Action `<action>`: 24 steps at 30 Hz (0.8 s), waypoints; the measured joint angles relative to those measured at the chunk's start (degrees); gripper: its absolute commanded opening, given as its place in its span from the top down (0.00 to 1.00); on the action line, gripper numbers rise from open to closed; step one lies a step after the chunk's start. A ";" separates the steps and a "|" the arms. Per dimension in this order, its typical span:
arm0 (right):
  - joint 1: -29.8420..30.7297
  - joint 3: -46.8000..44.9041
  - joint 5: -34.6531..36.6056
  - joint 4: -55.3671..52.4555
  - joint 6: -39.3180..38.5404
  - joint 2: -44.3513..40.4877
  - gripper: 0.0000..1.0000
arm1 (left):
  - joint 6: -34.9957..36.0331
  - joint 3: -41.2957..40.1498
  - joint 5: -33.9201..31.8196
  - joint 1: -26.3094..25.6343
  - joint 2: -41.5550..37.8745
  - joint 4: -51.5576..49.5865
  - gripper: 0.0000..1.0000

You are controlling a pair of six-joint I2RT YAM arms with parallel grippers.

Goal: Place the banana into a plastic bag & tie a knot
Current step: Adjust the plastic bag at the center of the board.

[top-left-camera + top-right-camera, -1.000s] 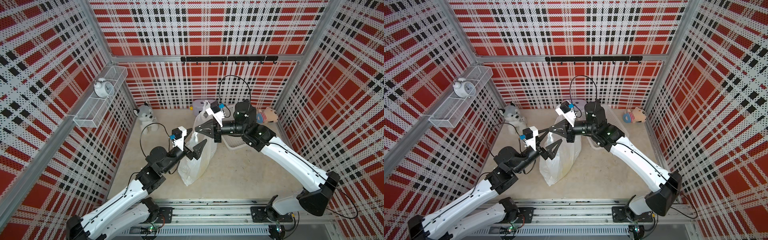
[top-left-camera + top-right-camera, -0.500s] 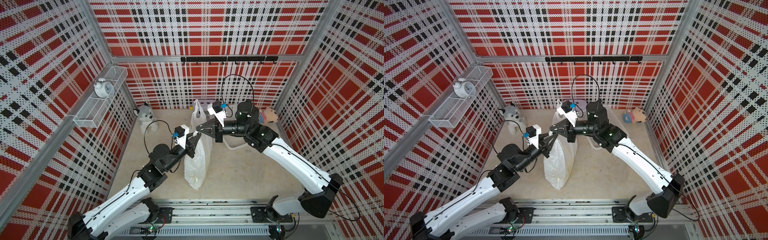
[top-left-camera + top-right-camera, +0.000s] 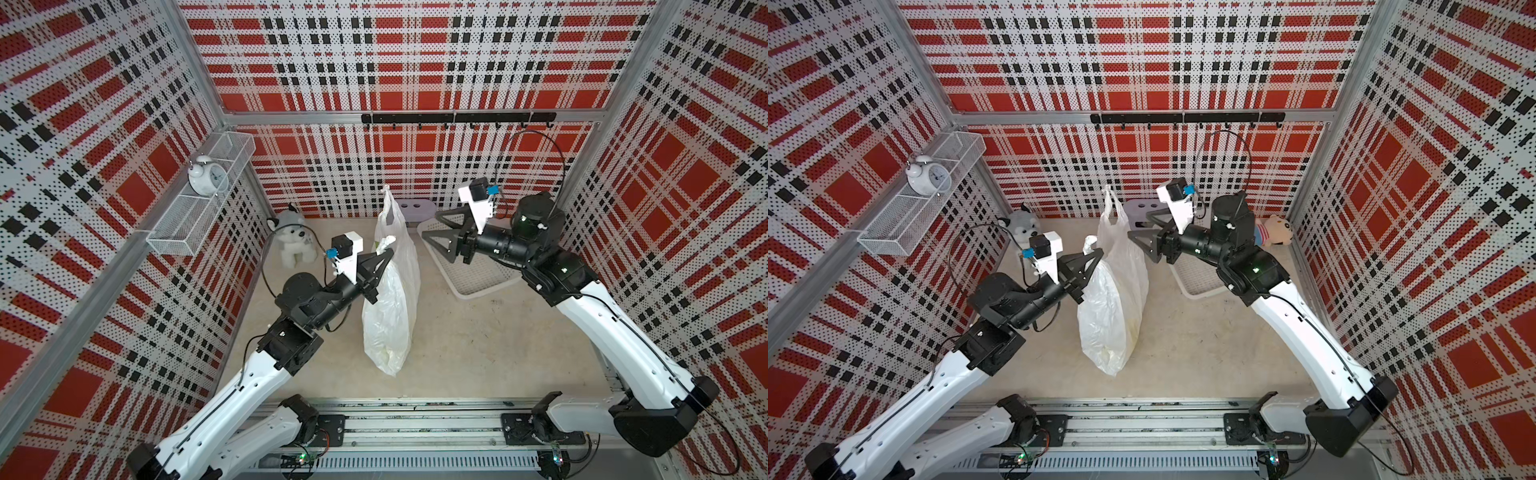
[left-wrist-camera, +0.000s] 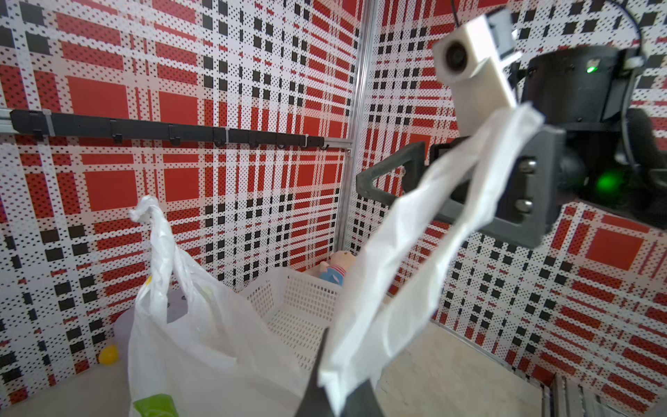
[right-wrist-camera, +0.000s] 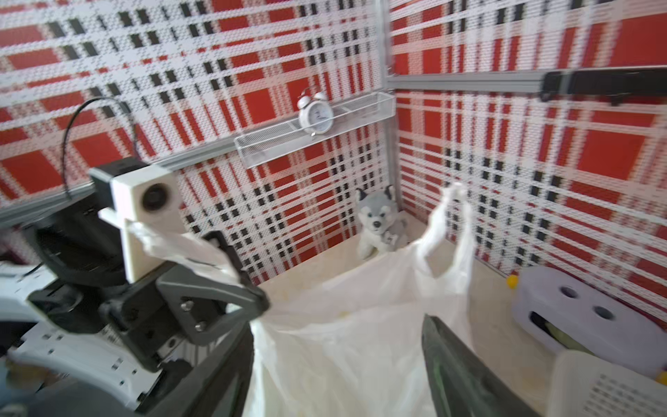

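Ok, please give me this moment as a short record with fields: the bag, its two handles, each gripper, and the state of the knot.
plastic bag: stands on the table, between the two arms
held handle: pinched in the left gripper, which is shut on it
free handle: sticks up, nothing touches it
right gripper: open, beside the bag, holds nothing
knot: not tied; the handles are apart
banana: cannot be made out clearly through the bag

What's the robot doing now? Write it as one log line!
left gripper: shut on bag handle | right gripper: open, empty | plastic bag: upright | other handle: loose, untied
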 measured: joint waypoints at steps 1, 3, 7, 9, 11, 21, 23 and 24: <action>-2.25 -0.33 -0.02 0.76 1.29 -0.13 0.23 | -0.44 0.83 2.40 1.01 0.11 0.00 1.00; -6.08 -1.57 -0.74 2.47 3.65 -0.15 0.22 | -1.46 2.27 6.10 2.45 0.63 0.04 1.00; -11.32 -5.51 -4.13 5.22 6.99 0.76 0.19 | -3.39 6.51 15.45 4.57 3.78 -0.28 1.00; -12.74 -6.78 -5.95 5.68 7.76 1.55 0.18 | -4.11 8.76 19.17 5.03 5.73 -0.87 1.00; -13.77 -7.54 -8.00 6.40 8.17 2.38 0.18 | -4.57 10.67 22.75 5.22 7.45 -1.86 1.00; -15.58 -7.93 -15.74 11.08 7.69 4.31 0.08 | -4.83 12.59 32.68 5.38 10.91 -5.70 1.00; -16.39 -7.93 -17.03 12.22 8.09 5.11 0.10 | -4.81 12.59 33.53 5.38 11.06 -6.14 1.00; -16.70 -7.93 -17.51 12.79 8.31 5.49 0.13 | -4.79 12.59 33.92 5.38 11.08 -6.27 1.00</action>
